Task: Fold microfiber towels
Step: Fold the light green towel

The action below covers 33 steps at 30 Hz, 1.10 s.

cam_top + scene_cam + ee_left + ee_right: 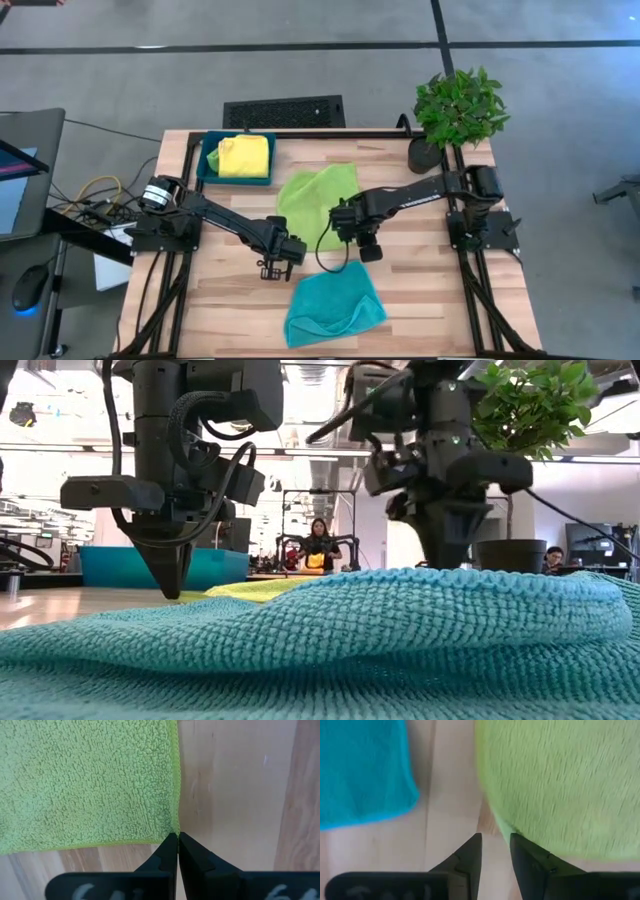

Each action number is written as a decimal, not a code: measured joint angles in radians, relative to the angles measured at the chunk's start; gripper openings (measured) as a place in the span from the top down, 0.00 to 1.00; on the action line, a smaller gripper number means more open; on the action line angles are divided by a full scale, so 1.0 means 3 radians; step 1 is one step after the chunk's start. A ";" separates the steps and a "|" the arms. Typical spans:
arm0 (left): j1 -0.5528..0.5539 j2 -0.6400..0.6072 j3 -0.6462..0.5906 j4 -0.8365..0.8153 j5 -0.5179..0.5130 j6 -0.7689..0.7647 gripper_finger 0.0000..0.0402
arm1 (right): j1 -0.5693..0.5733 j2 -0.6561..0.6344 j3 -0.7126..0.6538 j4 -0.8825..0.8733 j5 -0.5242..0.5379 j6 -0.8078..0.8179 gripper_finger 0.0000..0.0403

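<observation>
A lime green towel (315, 203) lies spread on the middle of the table, and a teal towel (333, 305) lies rumpled near the front edge. A yellow towel (243, 156) rests folded in the dark teal tray (208, 165) at the far left. My left gripper (178, 839) is shut and points down at the green towel's near left corner. My right gripper (495, 847) stands open over bare wood beside the green towel's (560, 790) edge. The teal towel (362, 770) is a little way off, and nothing is between the fingers. My left gripper has its shut fingertips at the lime green towel's corner (172, 830), coming from above and pointing down. Whether the tips touch the cloth, I cannot tell. The towel lies flat on the table.
A potted plant (458, 108) stands at the far right corner. The teal towel (330, 650) fills the low view's foreground. People (320, 545) sit in the room beyond the table. Bare wood shows to the left and right of the towels.
</observation>
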 joint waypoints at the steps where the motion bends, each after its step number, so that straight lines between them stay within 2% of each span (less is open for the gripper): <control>1: 0.0000 0.0000 0.0000 -0.0001 0.0003 0.0000 1.00 | 0.0010 -0.0019 -0.0005 -0.0025 -0.0001 0.0002 0.69; 12: -0.0003 0.0000 0.0000 0.0027 0.0061 0.0018 1.00 | 0.0022 0.0041 -0.0110 0.0173 -0.0002 0.0000 0.69; 16: -0.0005 0.0000 0.0000 0.0029 0.0064 0.0018 1.00 | 0.0032 0.0048 -0.0240 0.0124 -0.0001 0.0000 0.69; 33: -0.0005 0.0000 0.0000 0.0077 0.0104 0.0015 1.00 | 0.0170 -0.0040 -0.0248 0.0092 0.0002 -0.0028 0.69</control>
